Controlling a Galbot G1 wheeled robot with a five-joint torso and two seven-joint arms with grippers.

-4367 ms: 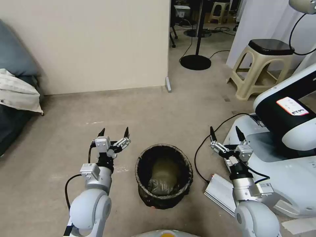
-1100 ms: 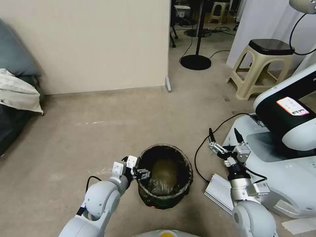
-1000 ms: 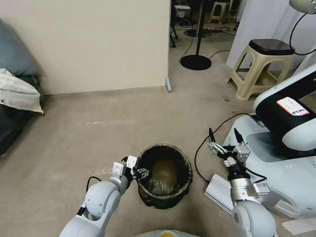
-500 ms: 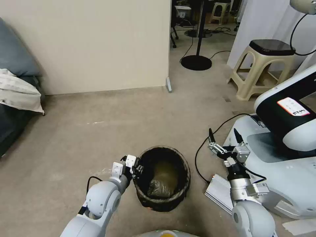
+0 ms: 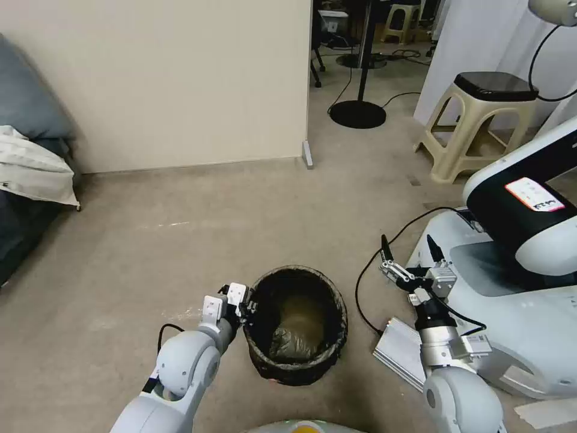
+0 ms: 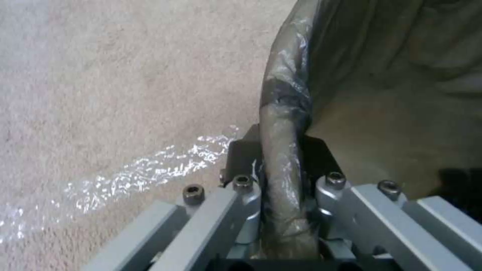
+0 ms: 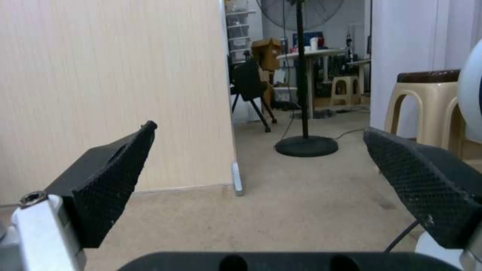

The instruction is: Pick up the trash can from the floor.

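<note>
The bin sits on the floor, right in front of the robot, with a dark bag folded over its rim. The left gripper is at the bin's left edge, and its two fingers are pinched tight on the rim, one finger inside the bin and one outside. In the left wrist view the rim and bag run straight up between the fingers, so the hold looks deep and square. The right gripper waits off to the right, up in the air, with its fingers spread wide and nothing in them. I think the step now is to lift. To do it well, the left arm should go straight up and slow, because the bin hangs from one side and will want to tip. The bag is slippery and soft, so the fingers should squeeze the hard plastic under it, not just the bag. The bin's bottom is not off the floor yet; it is still touching. There is a black cable and a flat silver box near the bin on the right, so the bin should not swing that way.
</note>
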